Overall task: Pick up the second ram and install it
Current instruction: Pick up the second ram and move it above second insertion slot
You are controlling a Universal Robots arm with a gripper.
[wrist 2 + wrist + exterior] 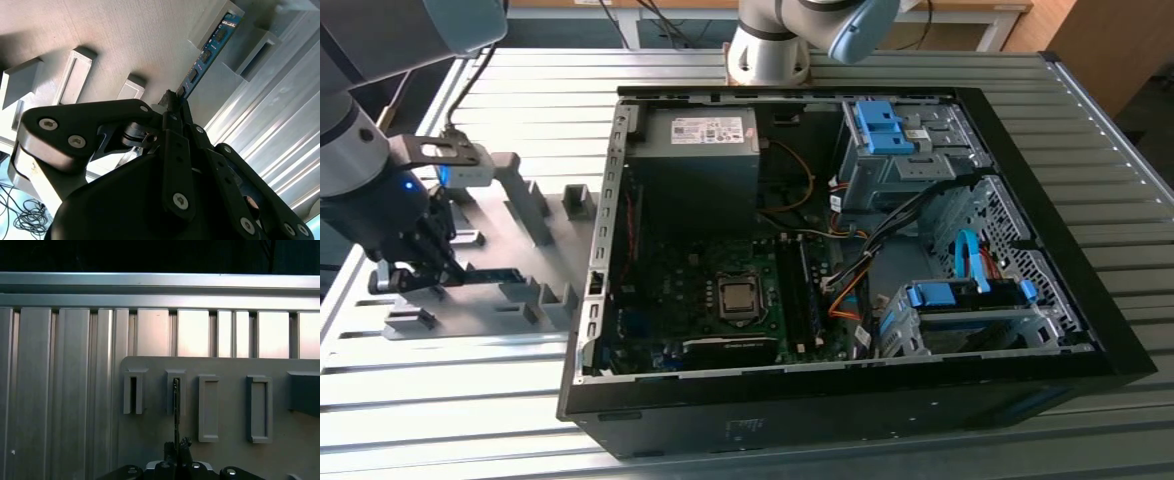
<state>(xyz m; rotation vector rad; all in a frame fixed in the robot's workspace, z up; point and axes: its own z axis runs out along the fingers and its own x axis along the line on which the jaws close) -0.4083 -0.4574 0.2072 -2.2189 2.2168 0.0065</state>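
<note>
The black gripper (pixel 174 100) looms in our foreground in the second wrist view, its fingers drawn together on the near end of the second ram (pixel 207 50). We see the blue-green board standing on edge and running straight away from the fingertips, with its far end resting in a slotted block of the grey fixture (pixel 125 30). In the exterior view, the arm (pixel 360 180) reaches down over the fixture at the exterior view's left, above the slatted metal table (pixel 454 410) and beside the open computer case (pixel 854 415).
</note>
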